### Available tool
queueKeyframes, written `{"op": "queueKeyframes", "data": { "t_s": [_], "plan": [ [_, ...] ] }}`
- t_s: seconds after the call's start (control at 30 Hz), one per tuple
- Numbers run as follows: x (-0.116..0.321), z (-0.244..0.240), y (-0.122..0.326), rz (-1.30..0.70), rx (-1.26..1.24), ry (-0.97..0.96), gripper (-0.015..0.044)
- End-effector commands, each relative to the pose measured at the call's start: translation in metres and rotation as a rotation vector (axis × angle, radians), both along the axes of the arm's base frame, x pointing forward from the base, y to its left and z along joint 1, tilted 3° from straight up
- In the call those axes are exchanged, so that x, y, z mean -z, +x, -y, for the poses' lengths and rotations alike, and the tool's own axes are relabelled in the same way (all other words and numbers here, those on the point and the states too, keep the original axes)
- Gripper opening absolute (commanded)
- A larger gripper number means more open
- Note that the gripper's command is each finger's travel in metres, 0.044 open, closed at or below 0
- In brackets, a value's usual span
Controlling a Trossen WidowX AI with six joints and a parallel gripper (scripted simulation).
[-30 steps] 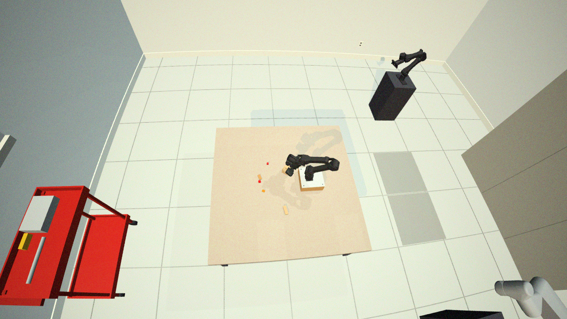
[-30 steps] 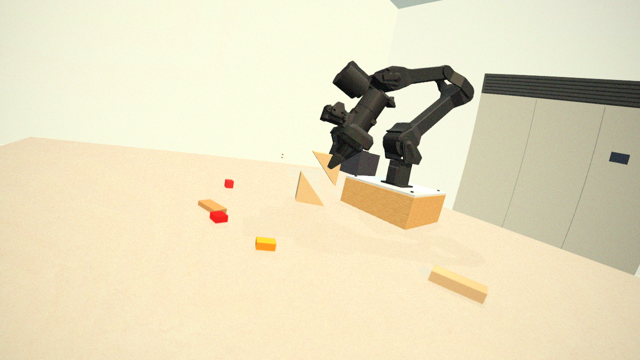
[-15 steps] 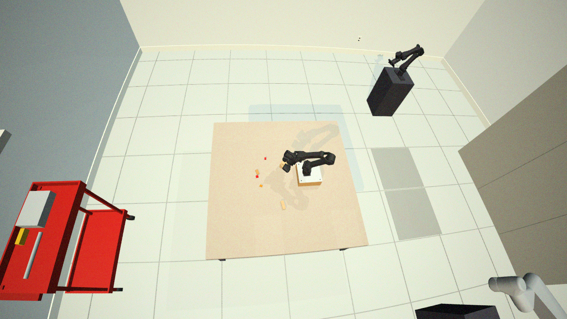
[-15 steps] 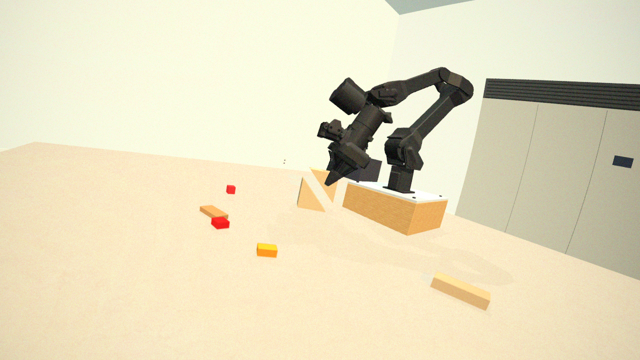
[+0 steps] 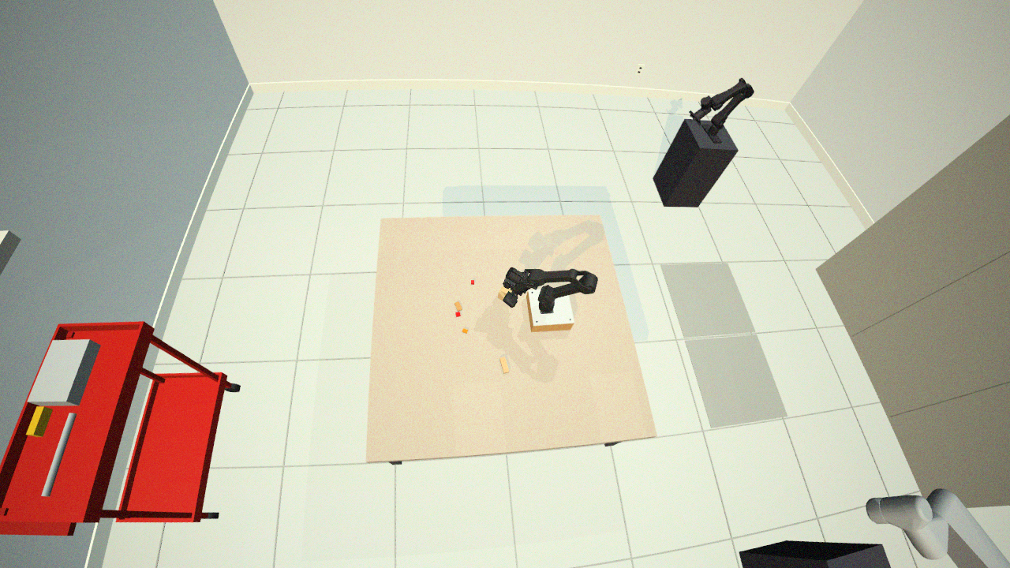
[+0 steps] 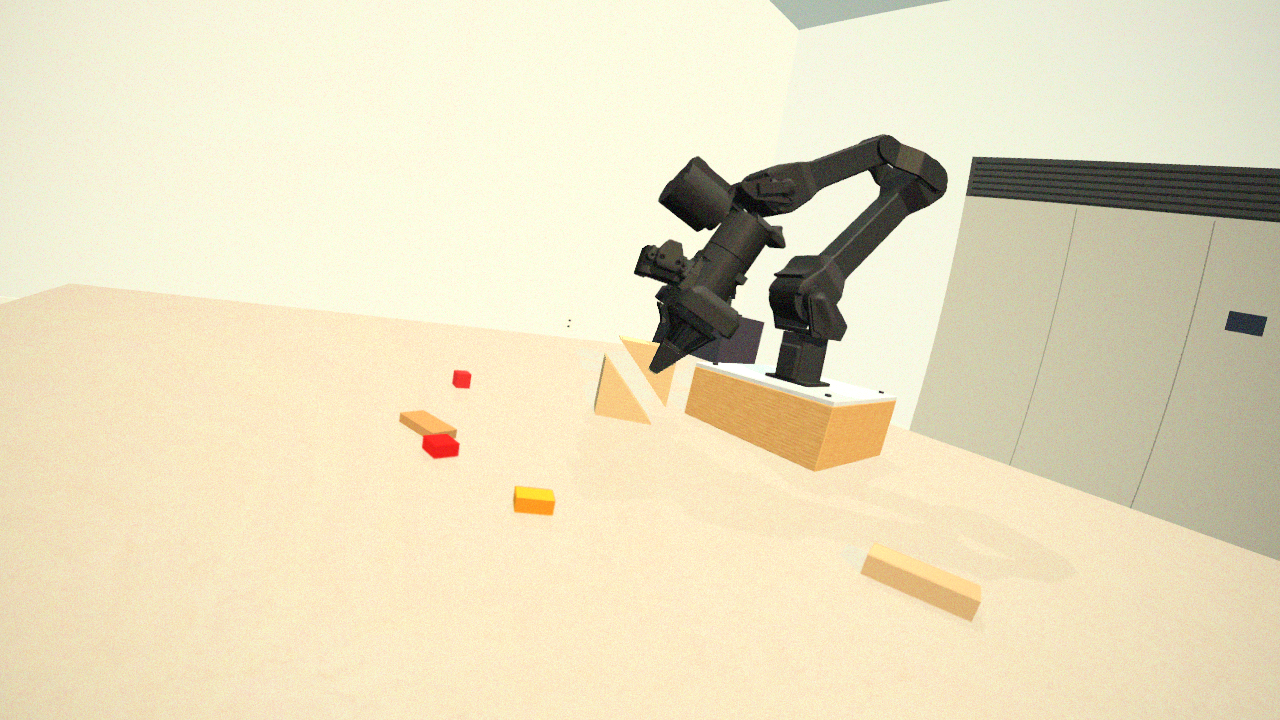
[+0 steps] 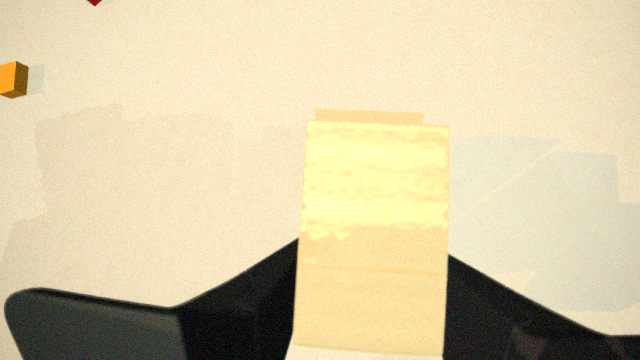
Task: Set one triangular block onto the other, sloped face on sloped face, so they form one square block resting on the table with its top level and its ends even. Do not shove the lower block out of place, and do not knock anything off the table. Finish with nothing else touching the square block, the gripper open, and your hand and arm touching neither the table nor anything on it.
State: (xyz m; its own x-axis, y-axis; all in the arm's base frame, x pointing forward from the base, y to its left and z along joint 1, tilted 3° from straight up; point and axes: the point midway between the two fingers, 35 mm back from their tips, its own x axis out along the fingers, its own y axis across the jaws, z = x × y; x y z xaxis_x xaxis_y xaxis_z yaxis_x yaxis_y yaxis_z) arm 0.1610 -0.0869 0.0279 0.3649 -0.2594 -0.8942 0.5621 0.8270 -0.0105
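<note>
The lower triangular block (image 6: 615,400) (image 7: 370,116) stands on the table (image 5: 424,395) (image 6: 268,582), its sloped face toward the robot base. My gripper (image 6: 662,360) (image 7: 371,280) is shut on the other triangular block (image 6: 663,385) (image 7: 375,200), which hangs with its flat face up and sloped face toward the lower block's slope. In the exterior view a narrow gap shows between the two slopes, and the held block sits higher and nearer the base. In the wrist view the held block hides most of the lower one; only a thin strip shows beyond its far edge, slightly left of centre.
The wooden base box (image 5: 551,326) (image 6: 760,413) is close behind the held block. Two red blocks (image 6: 460,379) (image 6: 440,445), a flat tan block (image 6: 425,421) and an orange block (image 6: 534,502) (image 7: 11,80) lie farther out. A long tan block (image 5: 504,364) (image 6: 920,583) lies apart.
</note>
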Motion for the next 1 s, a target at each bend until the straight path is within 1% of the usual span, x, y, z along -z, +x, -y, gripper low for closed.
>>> {"op": "queueKeyframes", "data": {
  "t_s": [0.0, 0.97],
  "plan": [
    [0.0, 0.0, 0.001, 0.003, -0.005, 0.001, 0.0],
    [0.01, 0.004, 0.007, 0.004, -0.007, 0.001, 0.0]
  ]
}}
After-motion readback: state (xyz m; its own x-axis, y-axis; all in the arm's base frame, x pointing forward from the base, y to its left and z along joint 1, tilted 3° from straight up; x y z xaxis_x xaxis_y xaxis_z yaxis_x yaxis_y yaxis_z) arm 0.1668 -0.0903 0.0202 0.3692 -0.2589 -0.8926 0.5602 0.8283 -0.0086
